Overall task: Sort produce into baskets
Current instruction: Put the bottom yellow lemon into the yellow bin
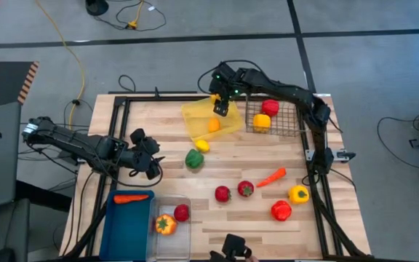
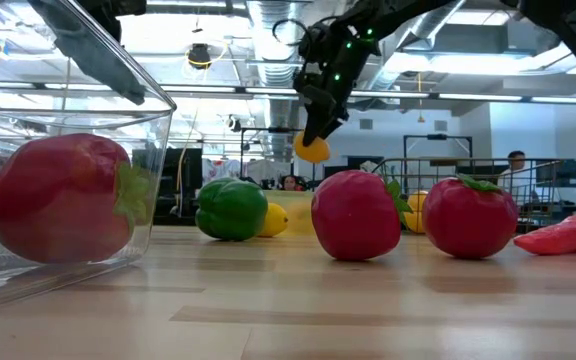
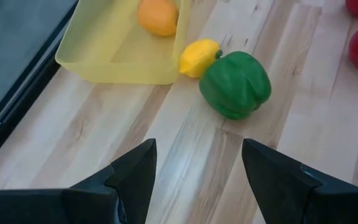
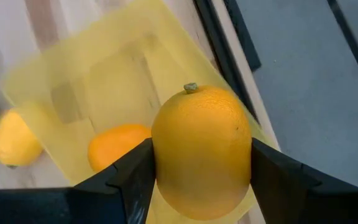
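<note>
My right gripper (image 1: 220,108) hangs over the yellow translucent tray (image 1: 195,115) at the table's far side, shut on an orange. It is well above the table in the low view (image 2: 313,138). Another orange lies in the tray. My left gripper (image 1: 151,156) is open and empty, well above the table's left part, pointing at a green pepper (image 3: 235,84). A yellow lemon (image 3: 199,58) lies between the pepper and the tray's wall. My right gripper pinches the orange's two opposite sides (image 4: 161,163) between its two fingers, its stem end (image 4: 191,88) pointing away from the wrist. The fingers come from above, slanting down. The orange hangs clear of the tray, below the fingers (image 2: 312,150).
The black wire basket (image 1: 286,120) beside the tray holds a red and a yellow pepper. At the near left, a blue bin (image 1: 122,225) holds a carrot and a clear bin (image 1: 172,240) holds an orange pepper and a tomato. Two tomatoes (image 1: 222,193), a carrot (image 1: 271,177) and three peppers (image 1: 298,193) lie loose.
</note>
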You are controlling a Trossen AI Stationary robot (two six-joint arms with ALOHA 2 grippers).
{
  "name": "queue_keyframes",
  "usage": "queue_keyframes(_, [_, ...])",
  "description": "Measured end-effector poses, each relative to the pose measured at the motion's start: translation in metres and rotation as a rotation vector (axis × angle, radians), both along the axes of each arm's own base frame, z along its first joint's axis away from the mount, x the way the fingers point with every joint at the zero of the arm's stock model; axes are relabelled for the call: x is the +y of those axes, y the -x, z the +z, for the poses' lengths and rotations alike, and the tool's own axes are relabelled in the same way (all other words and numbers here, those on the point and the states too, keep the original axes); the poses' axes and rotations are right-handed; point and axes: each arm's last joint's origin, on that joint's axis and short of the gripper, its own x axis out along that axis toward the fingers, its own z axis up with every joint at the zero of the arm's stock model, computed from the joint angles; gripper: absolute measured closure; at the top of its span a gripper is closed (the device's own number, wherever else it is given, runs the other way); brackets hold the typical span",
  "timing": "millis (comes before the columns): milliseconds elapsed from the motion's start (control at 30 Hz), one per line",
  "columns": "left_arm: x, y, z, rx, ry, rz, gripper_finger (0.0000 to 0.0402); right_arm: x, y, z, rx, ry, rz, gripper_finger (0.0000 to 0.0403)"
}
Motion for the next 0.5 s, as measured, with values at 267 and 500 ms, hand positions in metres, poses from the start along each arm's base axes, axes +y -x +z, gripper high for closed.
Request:
queue_keyframes(267, [0.000,0.000,0.000,-0.001,-0.006,0.004,0.0176,-0.013,-0.017,-0.048,0.083,-0.040,-0.006,0.0146])
queue_keyframes(500, [0.001,-0.001,0.000,-0.010,-0.020,0.012,0.0176,-0.018,-0.024,-0.079,0.154,-0.062,0.022,0.0146])
